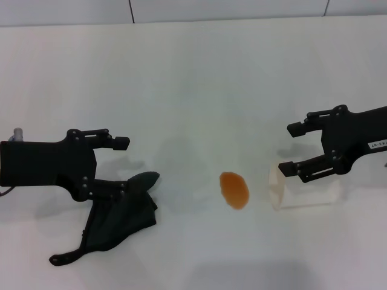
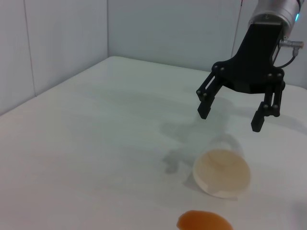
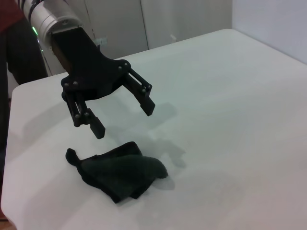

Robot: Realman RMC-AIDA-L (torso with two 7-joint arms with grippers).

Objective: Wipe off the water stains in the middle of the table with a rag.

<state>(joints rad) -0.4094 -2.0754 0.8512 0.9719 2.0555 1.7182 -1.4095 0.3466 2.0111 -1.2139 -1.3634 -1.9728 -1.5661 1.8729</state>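
The rag (image 1: 121, 219) is a dark crumpled cloth lying on the white table (image 1: 193, 84) at the front left, its thin tail pointing toward the front edge. My left gripper (image 1: 121, 167) hangs open just above it, holding nothing; the right wrist view shows this left gripper (image 3: 123, 120) clear of the rag (image 3: 120, 175). The water stains (image 1: 234, 190) are one orange oval blot near the middle, to the right of the rag. My right gripper (image 1: 290, 148) is open, hovering over a translucent cup. The left wrist view shows the blot (image 2: 205, 221) too.
A whitish translucent cup (image 1: 296, 188) lies on its side just right of the blot, mouth toward it. In the left wrist view the cup (image 2: 222, 172) sits under the right gripper (image 2: 230, 120). A wall runs along the table's far edge.
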